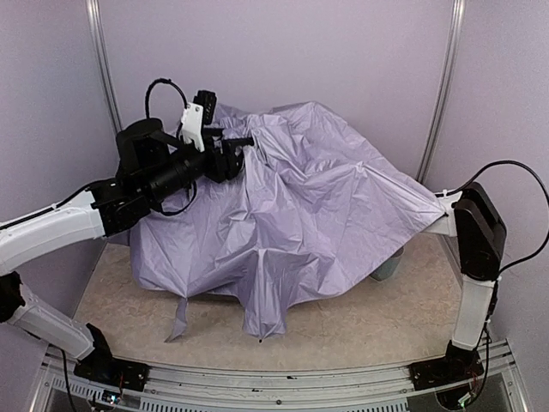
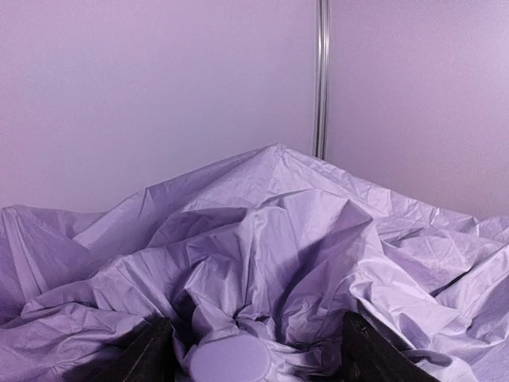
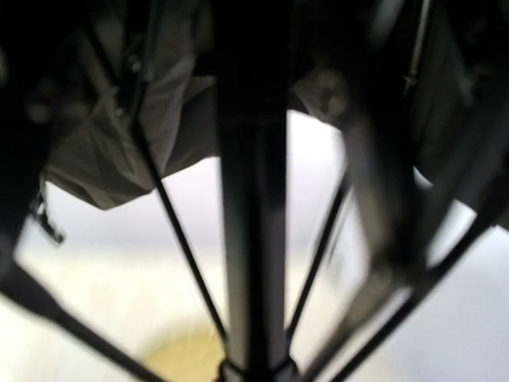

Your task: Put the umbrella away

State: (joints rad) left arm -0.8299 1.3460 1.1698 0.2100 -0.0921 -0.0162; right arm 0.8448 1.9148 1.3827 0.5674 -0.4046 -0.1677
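Lavender crinkly fabric everywhere: the umbrella point(image 1: 300, 215) is slumped half-open over most of the table point(image 1: 343, 330). Starting on the left, the left arm point(image 1: 69, 227) comes in low from the left edge, then its forearm angles up to the top of the canopy. There the left gripper point(image 1: 238, 153) sits released, fingers point(image 2: 151, 358) spread either side of the little round lavender knob point(image 2: 231, 360), not touching it.

Room-wise, we only get a strip of bare tabletop along the near side. A pale blue cup point(image 1: 390, 264) peeks out under the canopy's right edge.

On the right, the right arm point(image 1: 476, 232) stands upright and reaches in under the canopy's tip, so the right gripper is hidden from above. Its wrist view is a blur, with the black shaft point(image 3: 253, 199) and thin ribs point(image 3: 179, 239) right up close. It's most likely clamped on the shaft.
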